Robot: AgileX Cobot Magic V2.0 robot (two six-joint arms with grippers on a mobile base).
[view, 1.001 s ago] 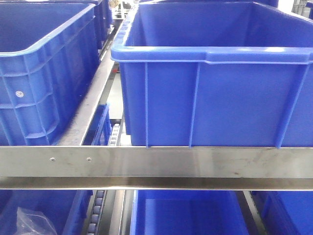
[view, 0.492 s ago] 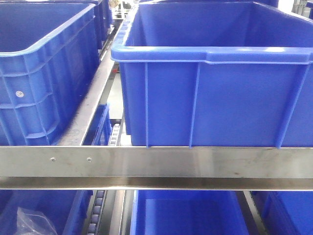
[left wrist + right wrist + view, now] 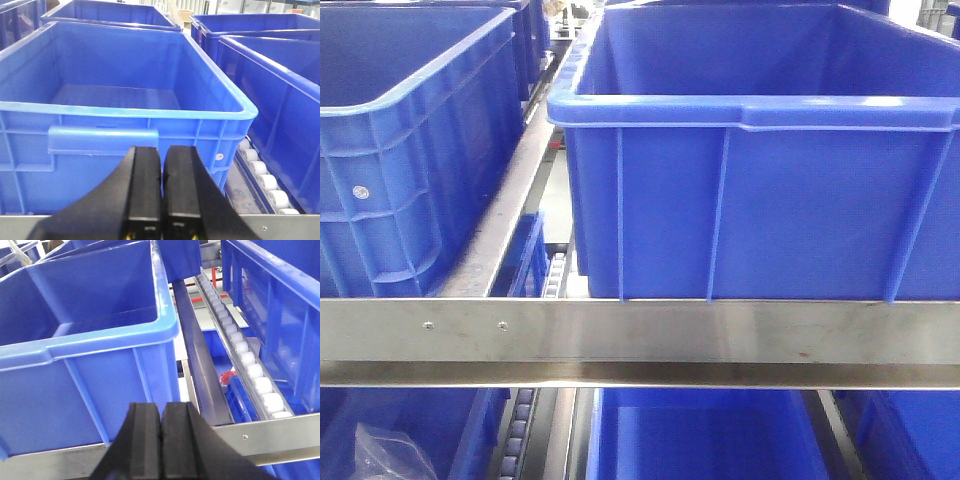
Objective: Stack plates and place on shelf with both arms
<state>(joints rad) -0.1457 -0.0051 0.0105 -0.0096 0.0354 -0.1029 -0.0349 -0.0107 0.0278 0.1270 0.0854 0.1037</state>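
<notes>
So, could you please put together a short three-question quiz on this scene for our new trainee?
1. True or false: the left hand is shut with nothing between its fingers.
2. What does the right hand face? A) a plate B) a blue crate C) a bottle
3. Fill in: the front rail of the shelf is made of ____.

Key: 1 true; 2 B; 3 steel. No plates show in any view.
</notes>
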